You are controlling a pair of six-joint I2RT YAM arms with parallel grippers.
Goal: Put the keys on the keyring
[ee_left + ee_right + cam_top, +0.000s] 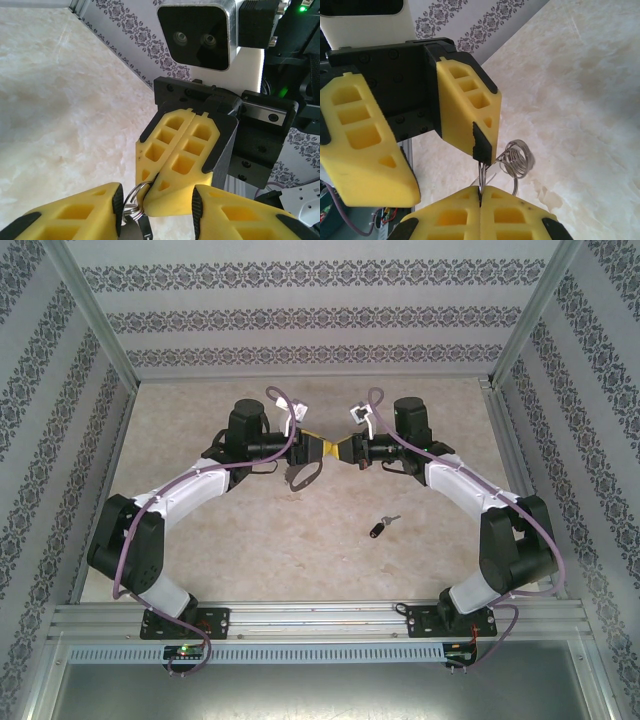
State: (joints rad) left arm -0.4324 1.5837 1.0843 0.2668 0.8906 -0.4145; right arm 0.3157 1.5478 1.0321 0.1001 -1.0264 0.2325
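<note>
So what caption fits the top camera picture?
Left gripper and right gripper meet above the table, keyring dangling below; the key lies loose nearby.

The left gripper point(318, 448) and right gripper point(346, 451) are meeting tip to tip above the far middle of the surface point(300, 560), the keyring point(303, 473) hanging between them. The key point(383, 527) is lying on the surface nearer the bases, right of centre, well apart.

The table point(300, 560) is marbled beige, its key point(383, 528) at four o'clock black-headed with a silver blade, the walls point(300, 310) white with grey floral stripes, the fingers point(465, 100) yellow edged black, the keyring point(516, 159) silvery.
</note>
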